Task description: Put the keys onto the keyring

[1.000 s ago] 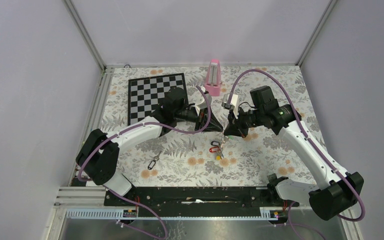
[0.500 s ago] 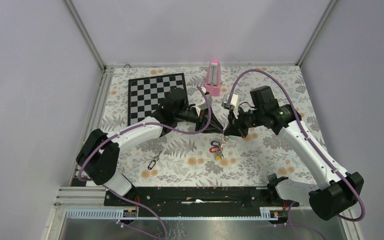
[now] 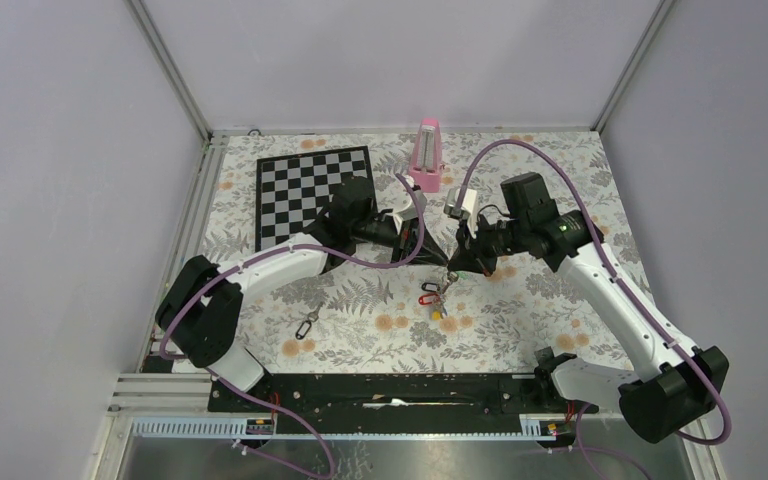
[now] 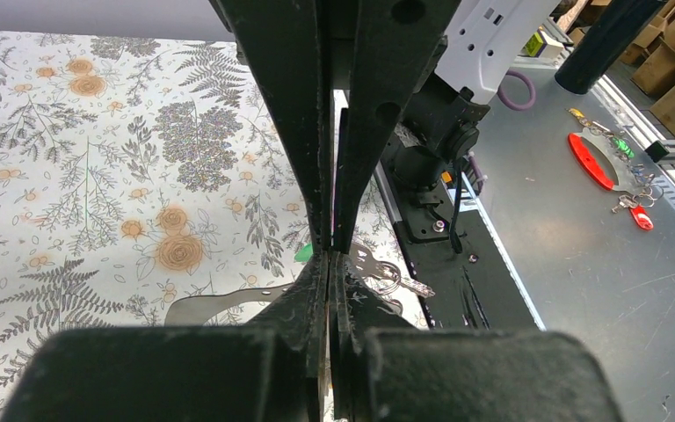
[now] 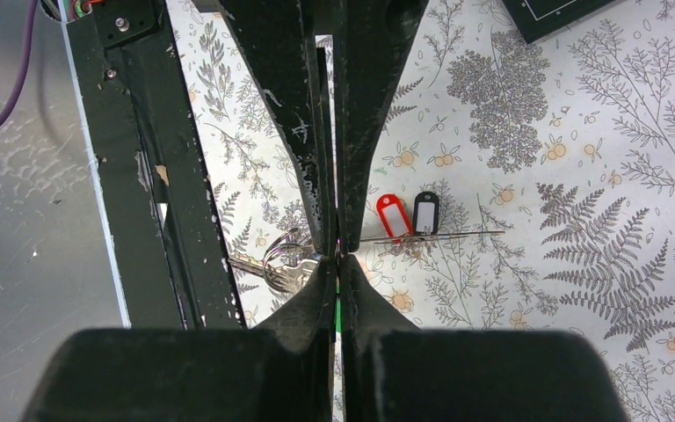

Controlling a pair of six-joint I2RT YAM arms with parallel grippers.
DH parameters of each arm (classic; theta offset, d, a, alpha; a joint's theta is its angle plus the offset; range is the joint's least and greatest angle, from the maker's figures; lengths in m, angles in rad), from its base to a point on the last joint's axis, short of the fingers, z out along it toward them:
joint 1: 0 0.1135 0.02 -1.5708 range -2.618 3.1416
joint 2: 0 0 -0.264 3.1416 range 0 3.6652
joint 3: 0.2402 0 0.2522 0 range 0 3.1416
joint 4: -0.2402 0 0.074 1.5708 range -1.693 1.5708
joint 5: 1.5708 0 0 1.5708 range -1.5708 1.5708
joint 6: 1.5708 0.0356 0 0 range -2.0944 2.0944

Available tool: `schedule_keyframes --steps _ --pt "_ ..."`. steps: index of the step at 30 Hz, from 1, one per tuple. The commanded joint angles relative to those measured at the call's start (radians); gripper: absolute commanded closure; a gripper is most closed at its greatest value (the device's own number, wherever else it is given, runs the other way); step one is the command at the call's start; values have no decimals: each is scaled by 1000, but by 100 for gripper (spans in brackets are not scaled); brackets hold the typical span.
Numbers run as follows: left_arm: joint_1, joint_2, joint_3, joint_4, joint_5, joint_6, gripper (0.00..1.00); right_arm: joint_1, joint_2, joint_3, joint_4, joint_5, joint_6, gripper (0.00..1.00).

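Note:
My two grippers meet tip to tip above the middle of the floral table. The left gripper (image 3: 438, 259) (image 4: 330, 255) is shut; whether anything is pinched in it does not show. The right gripper (image 3: 452, 268) (image 5: 338, 255) is shut, with a sliver of a green tag (image 5: 337, 309) between its fingers. Below the tips hang the keys: a red tag (image 5: 392, 215) (image 3: 426, 299), a black tag (image 5: 425, 212), a yellow tag (image 3: 438, 312) and bare metal keys on a small split ring (image 5: 283, 259) (image 4: 387, 277). A flat, curved grey metal piece, the keyring (image 5: 457, 235), runs edge-on beside the tags.
A chessboard (image 3: 310, 190) lies at the back left and a pink upright object (image 3: 426, 155) stands at the back centre. A key with a black tag lies on the cloth at the front left. The black base rail (image 3: 390, 392) runs along the near edge.
The left gripper's jaws stood slightly apart and have now closed. Both arms have barely moved, and the bunch of keys hangs in the same place.

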Motion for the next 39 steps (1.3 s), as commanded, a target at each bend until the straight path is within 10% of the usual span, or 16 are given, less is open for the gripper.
schedule_keyframes --steps 1,8,22,39 --pt "0 -26 39 19 29 11 100 10 -44 -9 58 6 18 91" --pt "48 -62 8 233 67 -184 100 9 -86 -7 64 51 22 67" --pt "81 -39 -123 840 11 -707 100 9 -100 77 36 14 -16 58" --pt "80 -37 -145 854 25 -696 100 9 -54 11 62 -242 -19 48"
